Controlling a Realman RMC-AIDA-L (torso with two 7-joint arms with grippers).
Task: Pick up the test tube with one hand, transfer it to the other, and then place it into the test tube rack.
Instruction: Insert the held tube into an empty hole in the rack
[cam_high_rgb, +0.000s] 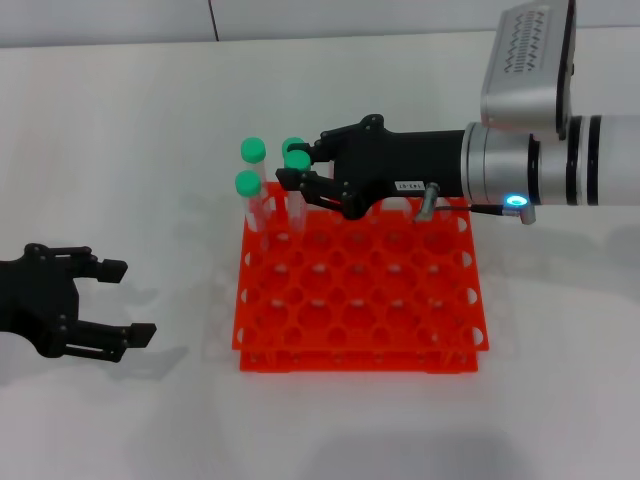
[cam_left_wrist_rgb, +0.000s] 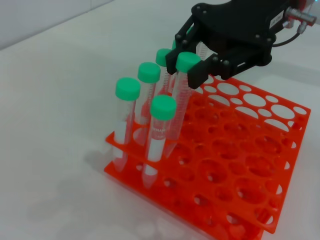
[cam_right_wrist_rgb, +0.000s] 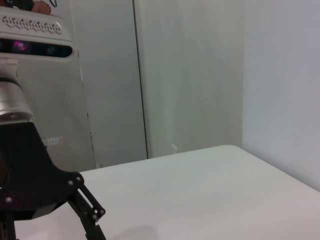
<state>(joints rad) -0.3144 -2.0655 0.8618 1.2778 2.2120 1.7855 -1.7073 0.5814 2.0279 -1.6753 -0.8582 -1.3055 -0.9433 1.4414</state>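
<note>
The orange-red test tube rack (cam_high_rgb: 360, 352) (cam_left_wrist_rgb: 292, 125) stands mid-table. My right gripper (cam_high_rgb: 298, 163) (cam_left_wrist_rgb: 189, 56), black with a white label and a blue wrist light, reaches over the rack's far left corner. It is shut just under the green cap of the test tube (cam_high_rgb: 297, 160) (cam_left_wrist_rgb: 177, 107). The tube leans a little, with its lower end down in a rack hole. My left gripper (cam_high_rgb: 130, 300) rests open and empty near the table's left edge, well apart from the rack.
Several other green-capped tubes (cam_high_rgb: 248, 184) (cam_left_wrist_rgb: 163, 107) stand upright in the same far left corner, close beside the held one. The right wrist view shows only bare table, walls and part of a silver arm with its wrist camera and black gripper body (cam_right_wrist_rgb: 35, 195).
</note>
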